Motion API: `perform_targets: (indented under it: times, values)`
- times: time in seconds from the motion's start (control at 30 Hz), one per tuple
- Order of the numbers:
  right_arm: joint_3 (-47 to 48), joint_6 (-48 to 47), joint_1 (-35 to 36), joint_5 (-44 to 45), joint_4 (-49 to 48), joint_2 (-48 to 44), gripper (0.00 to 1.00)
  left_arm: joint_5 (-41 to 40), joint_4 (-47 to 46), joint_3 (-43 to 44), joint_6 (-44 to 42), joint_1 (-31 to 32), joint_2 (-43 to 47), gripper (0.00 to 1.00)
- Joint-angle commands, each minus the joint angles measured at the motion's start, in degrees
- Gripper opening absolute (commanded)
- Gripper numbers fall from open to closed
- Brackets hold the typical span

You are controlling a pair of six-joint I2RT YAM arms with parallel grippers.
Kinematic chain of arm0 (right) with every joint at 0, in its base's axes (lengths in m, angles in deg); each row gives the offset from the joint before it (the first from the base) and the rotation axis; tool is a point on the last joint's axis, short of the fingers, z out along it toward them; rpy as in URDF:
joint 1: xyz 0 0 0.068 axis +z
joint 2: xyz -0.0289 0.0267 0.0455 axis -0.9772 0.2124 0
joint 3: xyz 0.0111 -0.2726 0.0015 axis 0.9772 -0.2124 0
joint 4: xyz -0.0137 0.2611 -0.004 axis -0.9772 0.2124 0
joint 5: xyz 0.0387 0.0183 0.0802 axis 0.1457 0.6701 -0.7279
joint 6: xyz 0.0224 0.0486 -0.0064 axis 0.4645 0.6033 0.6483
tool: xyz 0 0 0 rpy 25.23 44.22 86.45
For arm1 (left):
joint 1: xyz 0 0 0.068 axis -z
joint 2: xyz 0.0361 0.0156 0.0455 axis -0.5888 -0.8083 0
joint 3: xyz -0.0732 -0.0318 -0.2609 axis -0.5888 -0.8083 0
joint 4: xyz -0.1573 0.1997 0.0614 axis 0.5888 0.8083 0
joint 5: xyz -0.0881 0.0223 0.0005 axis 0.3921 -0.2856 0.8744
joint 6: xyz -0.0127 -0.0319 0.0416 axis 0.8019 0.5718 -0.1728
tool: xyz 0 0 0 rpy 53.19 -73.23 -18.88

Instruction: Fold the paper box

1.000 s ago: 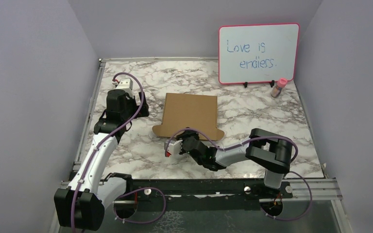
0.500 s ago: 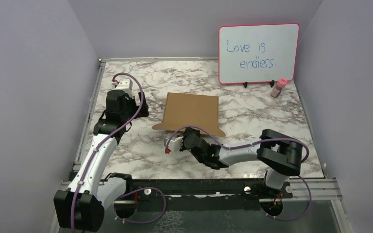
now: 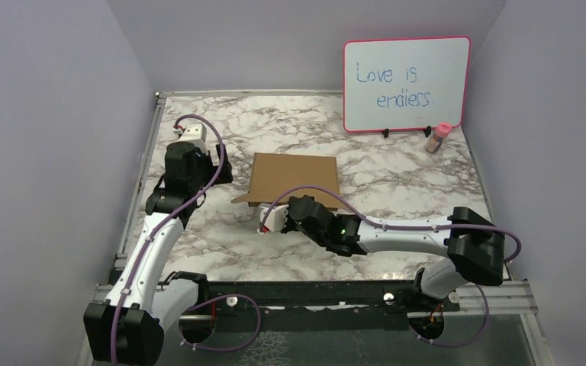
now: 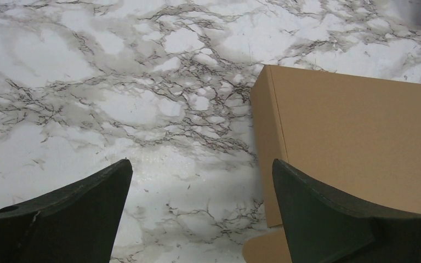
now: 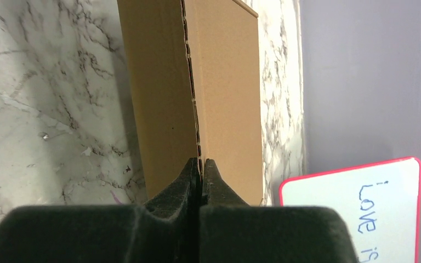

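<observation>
The right arm lies low and stretched out across the table from its base at the near right. Its right gripper (image 5: 200,166) is pinched tight on the near edge of the paper box (image 3: 294,177), and the 2 dark fingers (image 5: 189,181) meet with only the corrugated edge between them. The left arm rises from the near left corner and bends over toward the middle. The left gripper (image 4: 200,167) is spread wide and holds nothing, hovering above bare tabletop just beside the box's left side, with 1 finger (image 4: 329,213) overlapping the box's near corner in the wrist view. The box is plain brown cardboard and sits near the centre of the table (image 3: 404,187), with a small rounded flap showing at its near left corner. The tabletop is white marble with grey veins, closed in by pale lilac walls. A pink-framed whiteboard (image 3: 406,84) reading "Love is endless." stands at the far right. A small bottle (image 3: 437,138) with a pink cap stands just beside its right foot.
</observation>
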Motion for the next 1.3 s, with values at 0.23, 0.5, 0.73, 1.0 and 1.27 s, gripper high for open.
perform_targets:
  times: [0.23,0.5,0.73,1.0,1.27]
  values:
    - [16.28,9.92,-3.69,-14.52,29.22,-5.90,0.01,-0.49,0.90,6.95,0.07,-0.50,2.13,0.97]
    - [27.54,12.65,-5.51,-18.87,43.49,-5.89,0.01,-5.41,4.06,12.14,-3.06,-0.34,3.93,0.98]
    - [33.80,14.20,-8.28,-24.91,49.68,-6.44,0.01,-3.19,5.12,14.88,-3.04,0.31,4.34,0.98]
    - [37.15,13.86,-17.01,-38.59,52.12,-3.62,0.01,3.16,3.15,11.65,-2.73,0.42,4.15,0.98]
    - [41.89,11.44,-23.76,-47.65,53.57,3.86,0.01,8.26,-0.66,6.34,-4.34,1.56,4.77,0.97]
